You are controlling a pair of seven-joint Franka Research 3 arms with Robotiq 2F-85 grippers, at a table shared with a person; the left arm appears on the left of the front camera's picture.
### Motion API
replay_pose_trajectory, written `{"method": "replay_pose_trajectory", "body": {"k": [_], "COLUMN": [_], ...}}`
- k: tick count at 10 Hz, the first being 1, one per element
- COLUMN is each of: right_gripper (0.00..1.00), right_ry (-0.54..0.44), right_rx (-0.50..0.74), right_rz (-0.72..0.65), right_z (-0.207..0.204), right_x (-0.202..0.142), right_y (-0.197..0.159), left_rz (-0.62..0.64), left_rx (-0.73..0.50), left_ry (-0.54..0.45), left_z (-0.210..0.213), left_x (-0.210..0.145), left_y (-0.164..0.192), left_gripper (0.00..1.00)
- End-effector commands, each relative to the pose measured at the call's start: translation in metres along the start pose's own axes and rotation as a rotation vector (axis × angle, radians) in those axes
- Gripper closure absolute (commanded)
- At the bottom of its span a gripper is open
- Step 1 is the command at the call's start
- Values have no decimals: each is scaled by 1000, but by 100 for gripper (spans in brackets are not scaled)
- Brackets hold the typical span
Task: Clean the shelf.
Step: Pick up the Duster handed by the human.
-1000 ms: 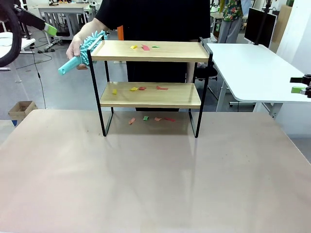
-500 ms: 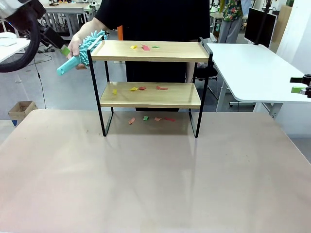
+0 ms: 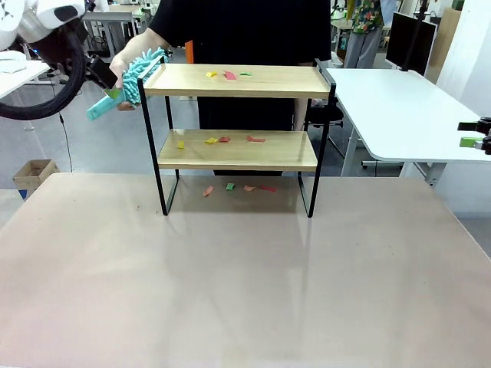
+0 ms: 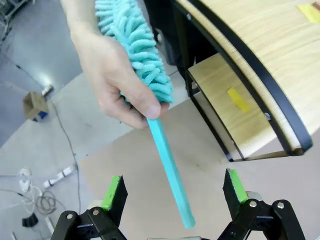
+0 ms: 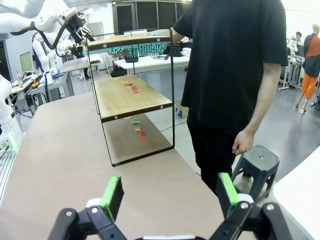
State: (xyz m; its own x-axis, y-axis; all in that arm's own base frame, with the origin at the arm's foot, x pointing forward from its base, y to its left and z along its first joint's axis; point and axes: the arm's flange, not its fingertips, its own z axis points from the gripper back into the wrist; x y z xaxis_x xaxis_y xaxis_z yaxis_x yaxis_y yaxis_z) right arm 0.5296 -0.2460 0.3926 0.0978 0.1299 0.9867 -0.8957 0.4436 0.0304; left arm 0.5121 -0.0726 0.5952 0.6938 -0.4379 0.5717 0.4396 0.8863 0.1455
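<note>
The shelf (image 3: pixel 238 80) stands on the far half of the table, with coloured paper scraps (image 3: pixel 229 75) on its top board, on its lower board and on the table beneath. A person's hand (image 4: pixel 120 80) holds a teal fluffy duster (image 3: pixel 138 67) at the shelf's top left corner, its handle (image 4: pixel 170 165) slanting down and away. My left gripper (image 3: pixel 107 86) is open, and the handle's free end lies between its green pads (image 4: pixel 113 192) without touching them. My right gripper (image 3: pixel 479 134) is open and holds nothing, far off at the right edge. The shelf (image 5: pixel 132 95) also shows from its end.
A white table (image 3: pixel 399 107) stands at the right behind the brown one. The person in black stands behind the shelf, with a grey stool (image 5: pixel 257 162) beside them. A cardboard box (image 3: pixel 32 172) sits on the floor at the left. The near tabletop (image 3: pixel 230 284) is bare.
My left arm has swung in from the far left toward the duster's handle. The person's hand and duster have stayed at the shelf's corner. The right arm has not moved.
</note>
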Motion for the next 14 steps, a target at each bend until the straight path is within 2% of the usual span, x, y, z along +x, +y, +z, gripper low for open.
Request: {"method": "replay_pose_trajectory", "body": {"k": [1, 5, 6, 7, 8, 9, 10, 14], "right_gripper": [0, 0, 0, 0, 0, 0, 0, 0], "right_ry": [2, 2, 2, 2, 2, 2, 2, 2], "right_rx": [1, 1, 1, 1, 1, 1, 1, 1], "right_rz": [5, 5, 5, 5, 5, 5, 5, 5], "right_z": [-1, -1, -1, -1, -1, -1, -1, -1], "right_x": [3, 3, 3, 3, 3, 3, 3, 3], "right_y": [0, 0, 0, 0, 0, 0, 0, 0], "left_rz": [30, 55, 67, 64, 62, 63, 66, 122], "left_rx": [34, 30, 32, 32, 35, 34, 37, 84], "left_ry": [22, 58, 63, 68, 71, 73, 80, 74], "left_z": [-7, -24, -24, -24, -24, -25, -27, -26], "left_x": [-9, -19, -19, -19, -19, -18, -18, -17], "left_y": [-3, 0, 0, 0, 0, 0, 1, 3], "left_gripper": [0, 0, 56, 57, 100, 62, 100, 100]}}
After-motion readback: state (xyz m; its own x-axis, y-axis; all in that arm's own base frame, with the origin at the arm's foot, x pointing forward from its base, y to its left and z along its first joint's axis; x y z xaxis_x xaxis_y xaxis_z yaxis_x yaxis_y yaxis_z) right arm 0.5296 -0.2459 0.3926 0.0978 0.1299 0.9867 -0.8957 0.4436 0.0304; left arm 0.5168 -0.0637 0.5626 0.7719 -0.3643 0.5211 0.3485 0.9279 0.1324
